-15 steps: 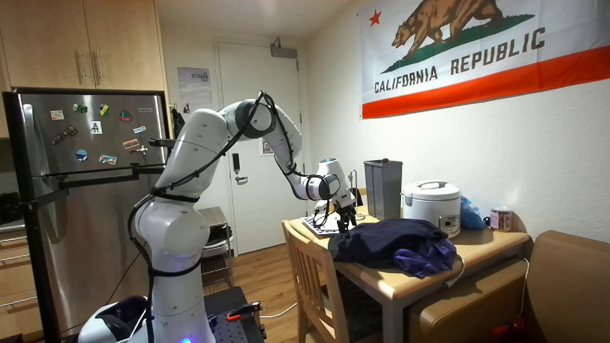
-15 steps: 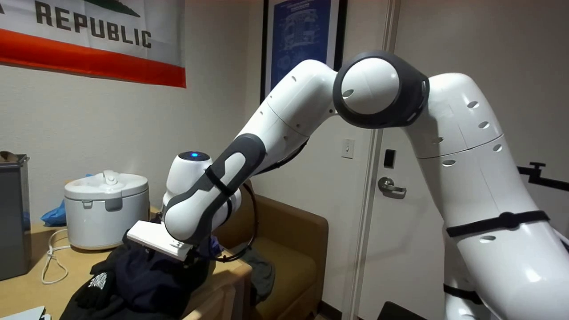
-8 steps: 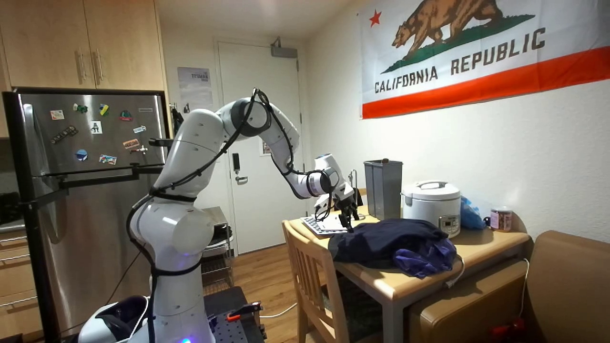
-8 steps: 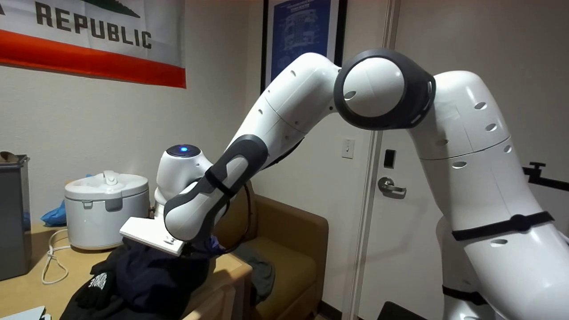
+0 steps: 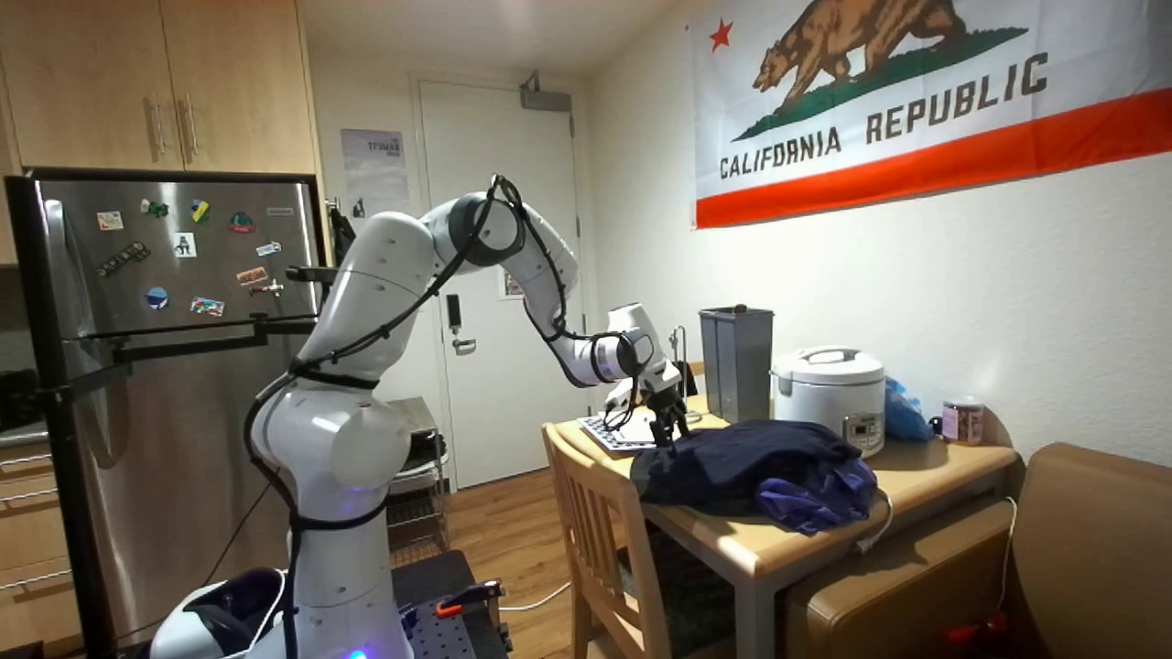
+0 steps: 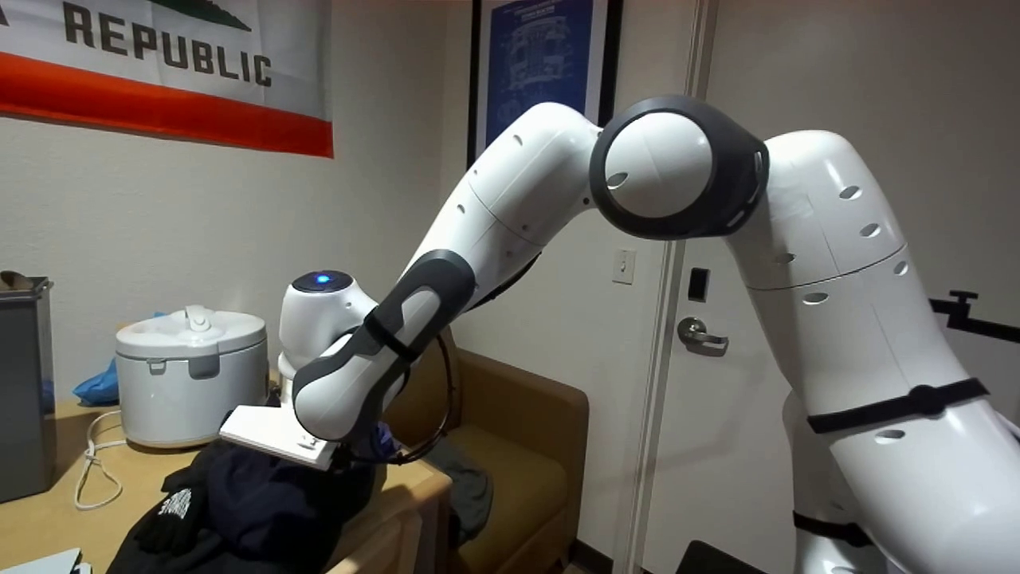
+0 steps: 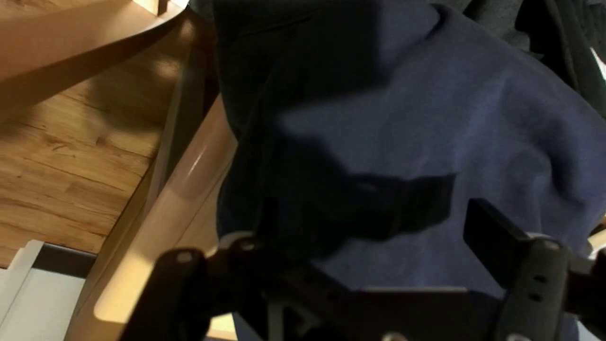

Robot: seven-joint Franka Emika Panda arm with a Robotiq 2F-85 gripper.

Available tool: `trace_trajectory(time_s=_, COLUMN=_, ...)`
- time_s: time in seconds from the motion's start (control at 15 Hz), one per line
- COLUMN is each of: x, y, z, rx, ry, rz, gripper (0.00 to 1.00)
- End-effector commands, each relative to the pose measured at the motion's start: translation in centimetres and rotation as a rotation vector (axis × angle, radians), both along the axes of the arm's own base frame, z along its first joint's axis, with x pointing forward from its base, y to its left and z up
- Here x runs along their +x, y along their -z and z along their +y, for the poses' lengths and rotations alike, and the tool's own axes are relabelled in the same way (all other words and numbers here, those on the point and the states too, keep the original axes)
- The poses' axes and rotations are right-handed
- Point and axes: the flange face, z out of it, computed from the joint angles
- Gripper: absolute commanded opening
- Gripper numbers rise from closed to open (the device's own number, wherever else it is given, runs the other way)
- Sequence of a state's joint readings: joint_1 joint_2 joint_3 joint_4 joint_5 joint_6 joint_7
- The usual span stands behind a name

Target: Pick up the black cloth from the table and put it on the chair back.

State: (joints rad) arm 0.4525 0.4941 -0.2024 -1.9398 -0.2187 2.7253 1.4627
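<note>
The black cloth (image 5: pixel 732 462) lies as a dark, bunched heap on the wooden table (image 5: pixel 925 476), and its top looks navy in the wrist view (image 7: pixel 426 128). It also shows in an exterior view (image 6: pixel 263 502), partly behind my arm. The wooden chair (image 5: pixel 595 503) stands against the table's near side, its slatted back close to the heap. My gripper (image 5: pixel 673 435) points down with a tilt at the heap's far end. In the wrist view my gripper (image 7: pixel 374 220) is open, fingers wide apart, with cloth beneath and nothing held. I cannot tell whether the fingertips touch the cloth.
A white rice cooker (image 5: pixel 829 394), a grey bin (image 5: pixel 735 361) and a jar (image 5: pixel 962 422) stand along the wall side of the table. A purple cloth (image 5: pixel 815 494) lies at the heap's near end. A checkered board (image 5: pixel 623 435) lies beyond my gripper. A brown sofa (image 6: pixel 510 462) stands behind.
My hand has tilted since a second ago. It rose slightly by half a second ago and has come down again at the cloth's far end. The cloth has not visibly moved.
</note>
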Motion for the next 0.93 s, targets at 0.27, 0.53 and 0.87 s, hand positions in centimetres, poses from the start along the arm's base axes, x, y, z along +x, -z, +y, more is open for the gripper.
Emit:
trace_trajectory(time_s=0.27, x=1.4, y=2.3, z=-1.2, rx=-0.005, ry=0.051, rz=0.027, gripper=0.72)
trace_trajectory(time_s=0.53, x=1.6, y=2.8, z=-1.3, rx=-0.009, ry=0.053, rz=0.030, gripper=0.41)
trace_trajectory(time_s=0.87, x=1.7, y=2.1, z=-1.4, rx=-0.008, ry=0.058, rz=0.017, gripper=0.03)
